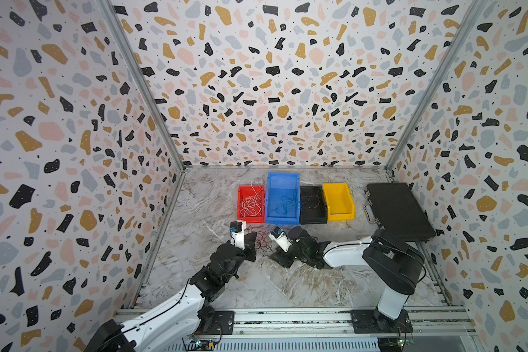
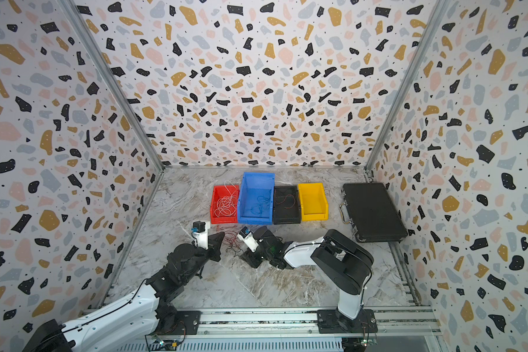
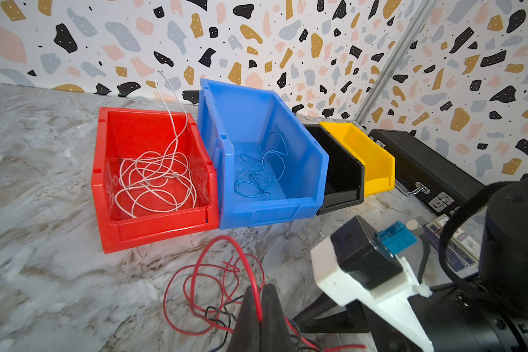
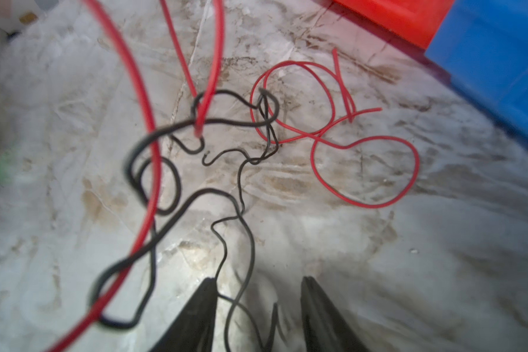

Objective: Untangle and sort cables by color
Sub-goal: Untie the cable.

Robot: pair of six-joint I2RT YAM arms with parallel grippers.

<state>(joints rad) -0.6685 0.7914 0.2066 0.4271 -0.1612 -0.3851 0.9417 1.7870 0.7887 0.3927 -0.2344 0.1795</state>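
Note:
A tangle of red and black cables [image 1: 262, 242] [image 2: 230, 242] lies on the marble table in front of the bins. My left gripper [image 3: 261, 286] [image 1: 254, 237] is shut on a red cable [image 3: 195, 274] of that tangle. My right gripper [image 4: 258, 279] [image 1: 275, 256] is low over the table and open, with thin black cable [image 4: 238, 195] strands lying between its jaws. A loose red cable loop [image 4: 366, 170] lies just beyond them. White cables [image 1: 250, 205] [image 3: 153, 179] fill the red bin, blue cables [image 1: 284, 205] [image 3: 259, 176] lie in the blue bin, and a red cable [image 1: 311, 199] is in the black bin.
Four bins stand in a row at the back: red bin [image 1: 241, 192], blue bin [image 1: 282, 179], black bin [image 1: 313, 218], yellow bin [image 1: 339, 201]. A closed black case [image 1: 400, 210] lies at the right by the wall. Patterned walls enclose three sides.

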